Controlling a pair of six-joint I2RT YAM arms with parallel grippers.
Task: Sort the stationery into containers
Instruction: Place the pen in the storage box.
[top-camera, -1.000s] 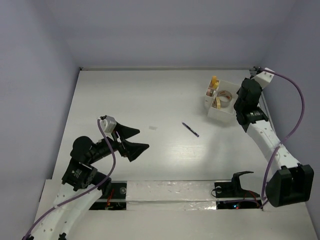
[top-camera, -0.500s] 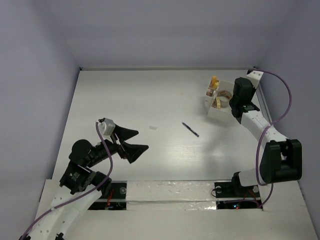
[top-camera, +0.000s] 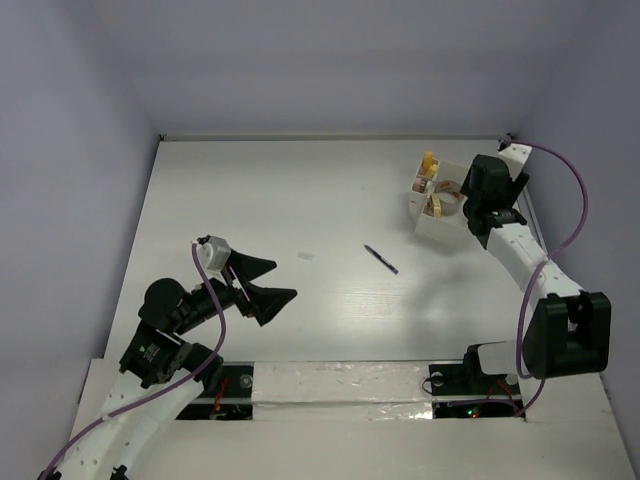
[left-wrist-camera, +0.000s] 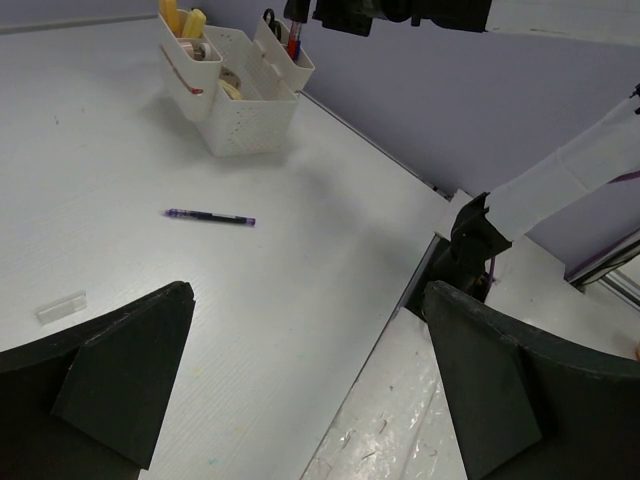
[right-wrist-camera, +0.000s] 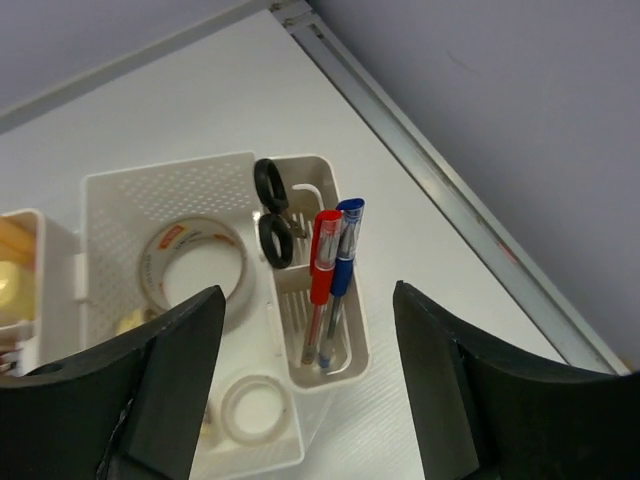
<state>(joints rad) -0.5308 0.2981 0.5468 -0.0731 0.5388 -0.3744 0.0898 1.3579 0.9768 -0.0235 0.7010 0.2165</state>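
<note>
The cream-white organizer (top-camera: 437, 222) stands at the table's far right. Its narrow slot (right-wrist-camera: 345, 345) holds a red pen (right-wrist-camera: 322, 275), a blue pen (right-wrist-camera: 343, 255) and black-handled scissors (right-wrist-camera: 272, 215). Two beige tape rolls (right-wrist-camera: 195, 262) (right-wrist-camera: 255, 408) lie in the wider compartments, and yellow blocks (left-wrist-camera: 180, 18) stand in the end one. My right gripper (right-wrist-camera: 308, 290) hangs open just above the pen slot, its fingers touching nothing. A dark blue pen (top-camera: 381, 259) lies alone mid-table. Far left of it, my left gripper (top-camera: 286, 278) is wide open and holds nothing.
A small clear piece (top-camera: 306, 256) lies on the table between my left gripper and the loose pen. A metal rail (right-wrist-camera: 450, 190) runs along the table's right edge, close behind the organizer. The taped front strip (left-wrist-camera: 400, 420) and the right arm's base (left-wrist-camera: 470, 240) border the near side.
The right arm has folded in over the organizer, and its jaws have gone from shut to open. The left arm has barely moved.
</note>
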